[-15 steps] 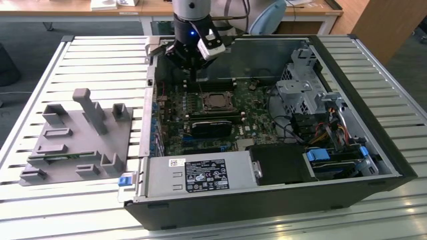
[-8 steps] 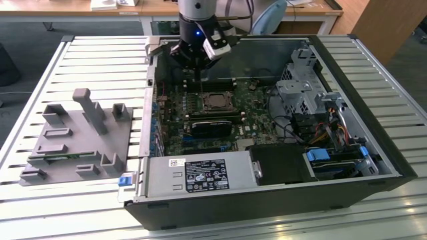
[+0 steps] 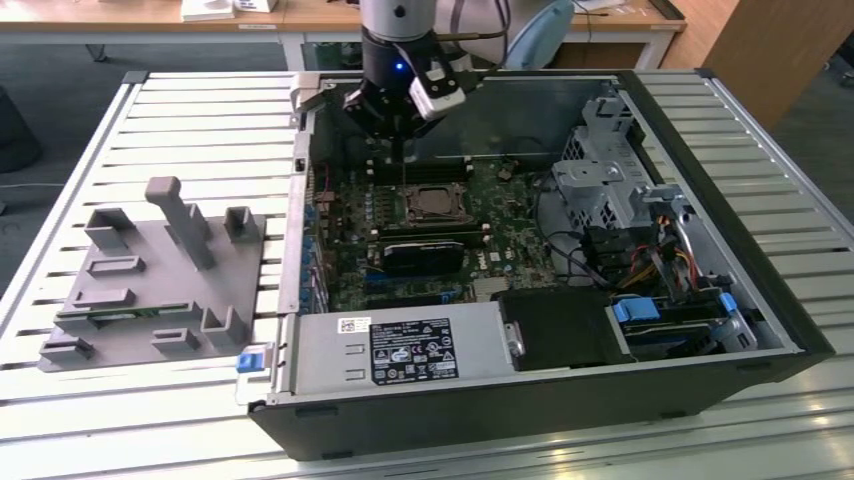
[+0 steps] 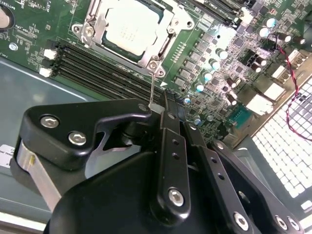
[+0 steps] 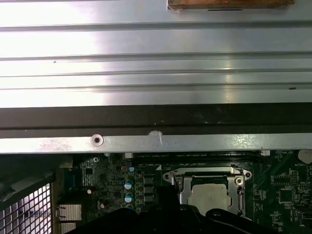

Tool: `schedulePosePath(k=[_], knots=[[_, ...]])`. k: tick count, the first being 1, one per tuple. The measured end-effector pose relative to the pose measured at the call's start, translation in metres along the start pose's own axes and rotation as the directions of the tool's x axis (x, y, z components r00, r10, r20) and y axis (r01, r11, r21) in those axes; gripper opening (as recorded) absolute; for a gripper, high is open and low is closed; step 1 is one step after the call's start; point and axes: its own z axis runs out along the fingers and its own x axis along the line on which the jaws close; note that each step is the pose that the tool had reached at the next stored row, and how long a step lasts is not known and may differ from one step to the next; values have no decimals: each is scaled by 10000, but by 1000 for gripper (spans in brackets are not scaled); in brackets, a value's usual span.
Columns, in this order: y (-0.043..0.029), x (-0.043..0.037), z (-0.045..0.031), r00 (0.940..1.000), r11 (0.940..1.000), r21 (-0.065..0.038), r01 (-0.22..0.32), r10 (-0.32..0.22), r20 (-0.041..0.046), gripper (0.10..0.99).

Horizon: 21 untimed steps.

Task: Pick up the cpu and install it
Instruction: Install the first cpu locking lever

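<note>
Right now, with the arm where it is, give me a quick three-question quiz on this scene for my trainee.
1. Fill in: the grey fixture sits to the exterior view's ____ of the computer case.
2. True or false: the cpu lies inside the metal-framed socket on the motherboard.
3. The claw hangs over: A) a keyboard, B) the open case, C) a cardboard box.
Key: 1 left; 2 true; 3 B.
</note>
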Motion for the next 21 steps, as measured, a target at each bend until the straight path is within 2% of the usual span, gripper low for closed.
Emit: schedulePosePath(k=[11,21], knots=[[0,-10,0,10000,10000,13,1,-1,0,106],[5,-142,14,10000,10000,11,1,-1,1,106]])
